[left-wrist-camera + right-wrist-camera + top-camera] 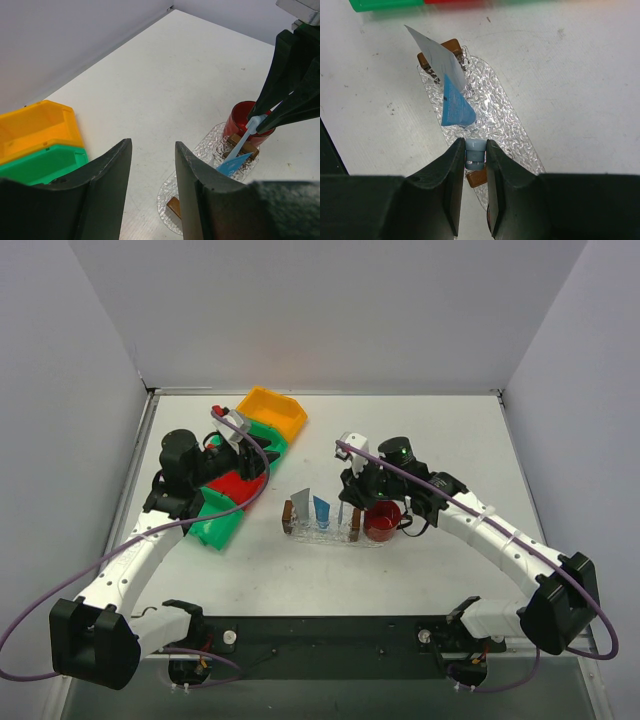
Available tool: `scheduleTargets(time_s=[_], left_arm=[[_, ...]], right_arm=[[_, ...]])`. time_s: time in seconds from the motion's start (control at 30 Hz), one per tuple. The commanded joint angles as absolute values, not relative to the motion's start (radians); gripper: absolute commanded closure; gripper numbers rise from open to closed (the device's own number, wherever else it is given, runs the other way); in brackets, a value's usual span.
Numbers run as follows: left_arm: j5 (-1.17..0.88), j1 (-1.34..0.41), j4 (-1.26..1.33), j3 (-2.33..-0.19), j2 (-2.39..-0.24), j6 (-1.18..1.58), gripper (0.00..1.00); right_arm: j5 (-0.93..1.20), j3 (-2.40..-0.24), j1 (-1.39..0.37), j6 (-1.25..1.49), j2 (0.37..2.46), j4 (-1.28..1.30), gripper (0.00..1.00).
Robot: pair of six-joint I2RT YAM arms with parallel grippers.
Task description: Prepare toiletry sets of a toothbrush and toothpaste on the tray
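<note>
Right gripper (475, 148): fingers closed tight on the pale blue end of the toothbrush (475, 155), gripped from both sides. In the left wrist view the toothbrush slants down from those fingers toward the tray (207, 145). Its lower end sits by the blue toothpaste tube (233, 165); whether it touches the tray cannot be told.

Directly below the right gripper lies the clear, pebbled tray with a brown handle at each end. The near handle (477, 176) shows just under the fingertips and the far one (453, 46) shows behind the tubes.

Two toothpaste tubes are on the tray. The blue one is closest to the gripped toothbrush. The silver-grey toothpaste tube (436, 54) is just beyond it, toward the far handle. The two overlap in the right wrist view.

A red cup (382, 522) stands on the table just beside the tray's right end, under the right wrist.

Left gripper (152, 150): fingers apart, nothing between them, held over bare table near the bins and well apart from the tray.

A yellow bin (40, 125) and a green bin (42, 164) sit side by side at the left. The top view also shows a red bin (238, 486) in the same cluster.
</note>
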State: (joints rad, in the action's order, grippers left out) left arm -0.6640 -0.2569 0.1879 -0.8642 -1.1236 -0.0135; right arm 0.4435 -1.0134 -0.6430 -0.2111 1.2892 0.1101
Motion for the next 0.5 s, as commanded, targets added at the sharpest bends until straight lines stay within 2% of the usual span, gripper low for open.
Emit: scheduleTargets(time_s=[0.0,0.47], left_arm=[[-0.687,-0.247,0.230,-0.868,-1.095,-0.015,0.50],[-0.695,-0.245,0.232,-0.871,-1.097,-0.015,0.50]], right_arm=[[0.416,-1.042,-0.649,-0.222,1.305,0.109,0.82],[0.354,-1.080,-0.649,-0.221,1.335,0.133,0.75]])
